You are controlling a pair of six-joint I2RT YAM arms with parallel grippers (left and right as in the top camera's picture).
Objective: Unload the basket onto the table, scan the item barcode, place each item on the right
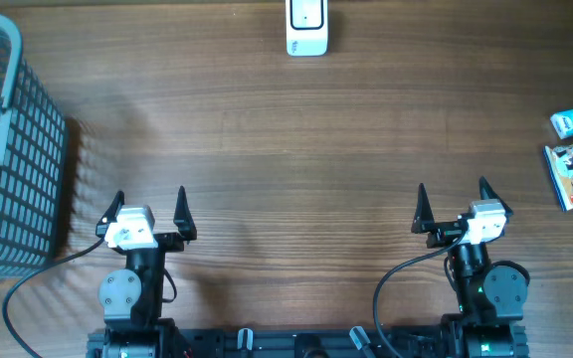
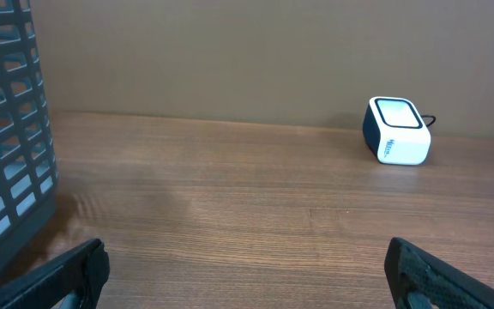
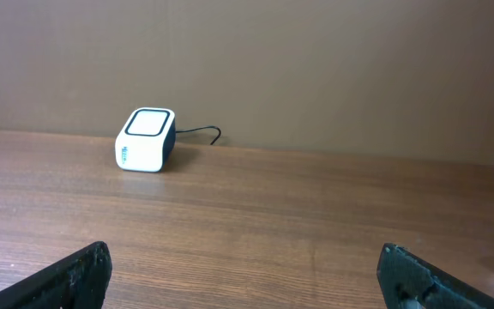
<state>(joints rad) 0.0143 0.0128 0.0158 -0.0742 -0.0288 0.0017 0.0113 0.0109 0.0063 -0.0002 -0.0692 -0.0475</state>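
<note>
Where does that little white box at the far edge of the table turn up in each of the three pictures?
Overhead: white box at top centre, on the table's far edge.
Left wrist: right of centre, above mid-height.
Right wrist: left of centre, its cable trailing right.
Shared landmark: the wooden table in all three; the grey basket, at left, only in overhead and left wrist.

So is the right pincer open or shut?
Open. The right pincer has its two fingers standing far apart, with the table showing between them and nothing held.
</note>
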